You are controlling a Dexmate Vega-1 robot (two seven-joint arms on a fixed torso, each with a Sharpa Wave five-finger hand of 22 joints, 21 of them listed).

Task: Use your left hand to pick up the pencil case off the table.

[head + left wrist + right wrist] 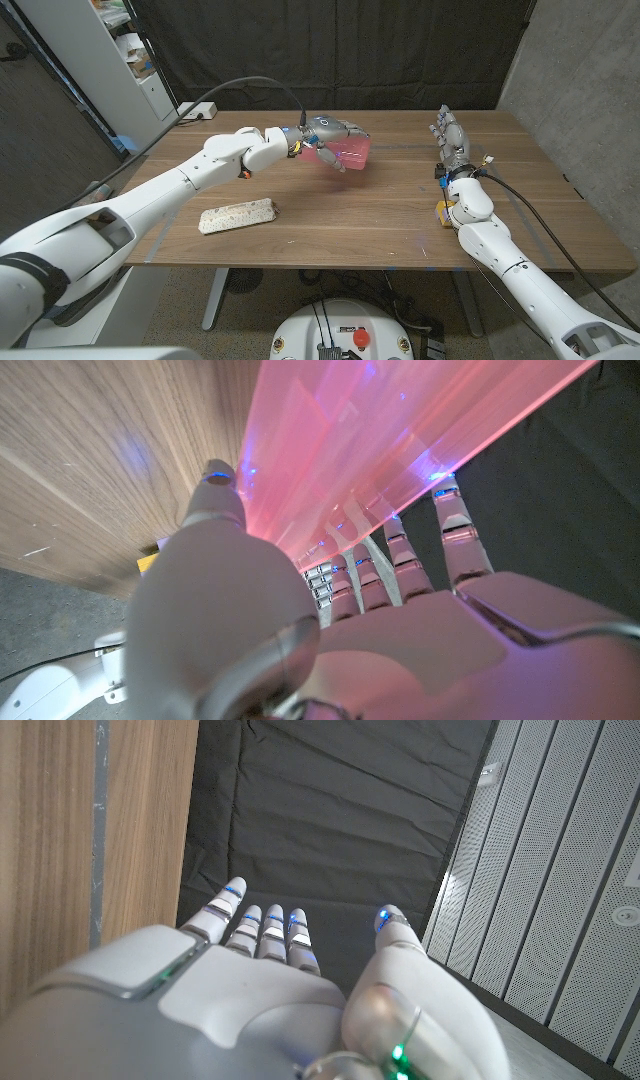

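Pink light fills the left wrist view, where the translucent pink plastic pencil case (400,450) sits pressed between the thumb and fingers (462,535) of the left robot hand (330,620). In the head view that same left robot hand (335,132) shows at the upper middle of the frame, wrapped over the pencil case (352,155) at the far part of the wooden table (380,220). The case has already left the tabletop; how far clear of it is hard to judge from this angle.

The case looks like a thin-walled, rigid box: light, smooth and probably slippery, likely to flex or pop its lid if squeezed hard. A grip across its long flat faces, thumb on one side and fingers on the other, near the middle, seems the steadiest hold, and that is roughly where the hand has it.

The right robot hand (450,135) stands at the upper right of the frame, fingers up and apart, holding nothing. A pale speckled rectangular block (237,215) lies at the lower left of the table, well apart from the case.
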